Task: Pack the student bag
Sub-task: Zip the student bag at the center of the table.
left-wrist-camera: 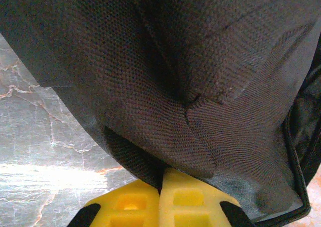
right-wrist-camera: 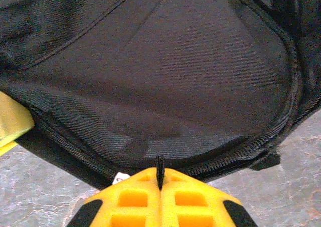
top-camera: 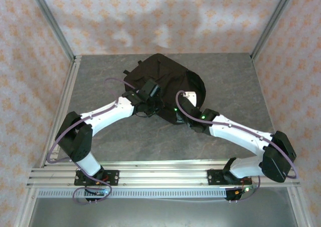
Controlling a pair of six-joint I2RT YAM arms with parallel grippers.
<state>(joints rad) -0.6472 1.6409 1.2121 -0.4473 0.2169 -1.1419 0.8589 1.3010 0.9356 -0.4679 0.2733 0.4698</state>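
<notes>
Black student bag (top-camera: 165, 76) in left claw (left-wrist-camera: 160, 183), right claw (right-wrist-camera: 159, 176); interior hidden.

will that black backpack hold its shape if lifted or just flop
Probably flops: the student bag lies slumped, its cloth folding where the left gripper pinches it. The coarse weave likely resists slipping. The right gripper holds a thin tab, so likely only that edge lifts.

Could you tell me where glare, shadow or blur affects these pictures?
Left wrist: glare whitens the table beside the student bag, whose weave is sharp. Top external: soft shadows fall on the back wall. Right wrist: evenly lit, no glare.
</notes>
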